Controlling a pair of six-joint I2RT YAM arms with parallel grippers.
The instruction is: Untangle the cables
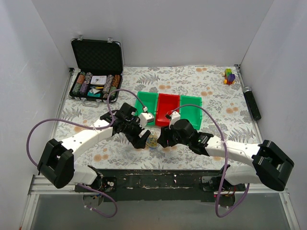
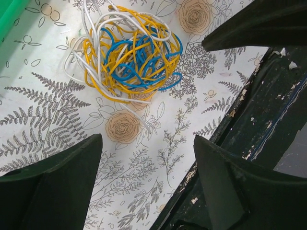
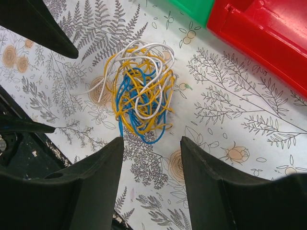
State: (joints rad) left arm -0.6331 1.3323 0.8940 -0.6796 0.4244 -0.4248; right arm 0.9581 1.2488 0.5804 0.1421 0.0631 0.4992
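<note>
A tangled ball of yellow, blue and white cables (image 1: 153, 141) lies on the floral tablecloth near the table's front edge, between my two grippers. My left gripper (image 1: 142, 139) is open and empty just left of it. In the left wrist view the ball (image 2: 129, 52) lies beyond the open gripper (image 2: 147, 139), untouched. My right gripper (image 1: 162, 139) is open and empty just right of the ball. In the right wrist view the ball (image 3: 141, 96) lies just beyond the open gripper (image 3: 152, 140). No cable is held.
Three bins stand behind the ball: green (image 1: 146, 103), red (image 1: 167, 108), green (image 1: 191, 110). An open black case of poker chips (image 1: 96, 72) sits at the back left. A black bar (image 1: 253, 103) and a small coloured toy (image 1: 230, 75) lie at the right. The table's black front edge (image 2: 268, 120) is close.
</note>
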